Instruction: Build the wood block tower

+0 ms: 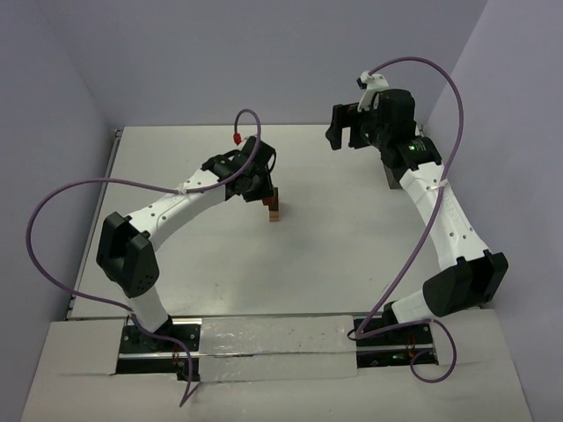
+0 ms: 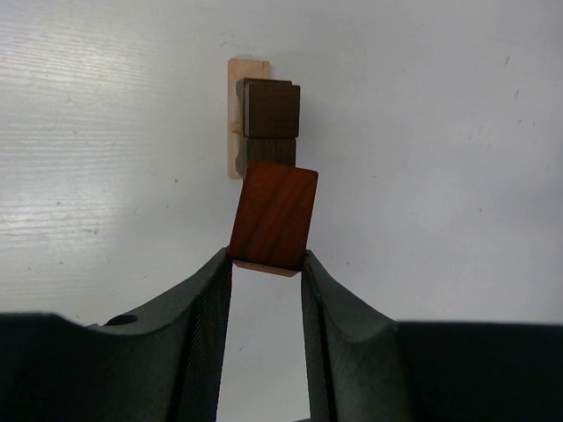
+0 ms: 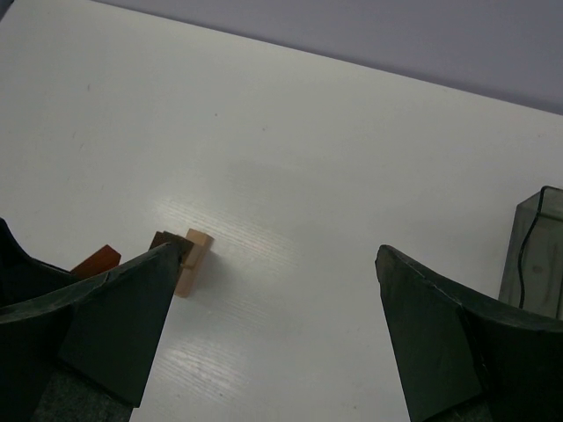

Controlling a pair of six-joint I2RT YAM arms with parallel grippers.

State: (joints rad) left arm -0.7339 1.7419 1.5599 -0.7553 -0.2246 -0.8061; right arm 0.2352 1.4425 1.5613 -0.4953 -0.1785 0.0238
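Note:
The wood block tower (image 1: 275, 209) stands mid-table as a short stack of light tan (image 2: 237, 119) and dark brown (image 2: 271, 110) cubes. My left gripper (image 2: 268, 259) is shut on a reddish-brown block (image 2: 274, 215), pinched by its lower end at the fingertips and slightly tilted, right beside the stack. From above, the left gripper (image 1: 262, 192) hangs just left of the tower. My right gripper (image 1: 343, 127) is raised at the back right, its jaws wide open and empty (image 3: 280, 252). In its view the tower (image 3: 193, 259) is far below.
A grey translucent bin (image 3: 535, 255) stands at the right edge of the right wrist view. Purple cables loop off both arms. A pale strip runs between the arm bases (image 1: 273, 347) along the near edge.

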